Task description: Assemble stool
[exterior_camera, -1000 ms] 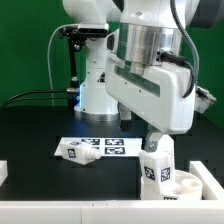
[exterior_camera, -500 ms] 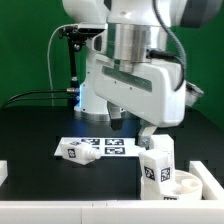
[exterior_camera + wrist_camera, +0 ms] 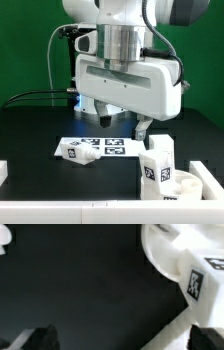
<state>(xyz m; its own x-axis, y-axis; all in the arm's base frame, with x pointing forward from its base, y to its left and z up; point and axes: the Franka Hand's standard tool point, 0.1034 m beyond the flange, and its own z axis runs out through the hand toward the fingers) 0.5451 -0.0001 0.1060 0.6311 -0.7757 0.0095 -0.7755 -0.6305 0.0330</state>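
Hovering over the black table (image 3: 40,125), your arm's fingers (image 3: 40,339) stand wide apart, empty. Two tagged legs stand upright on the seat disc (image 3: 192,184), partly hidden behind the front rail at the exterior view's right; another leg (image 3: 78,152) lies at the marker board's (image 3: 114,146) end.

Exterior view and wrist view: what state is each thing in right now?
gripper: jaws open, nothing between them.
upright legs: standing at the seat's edge, not gripped.
lying leg: on its side on the table, by the marker board.
seat: flat on the table, partly out of frame.
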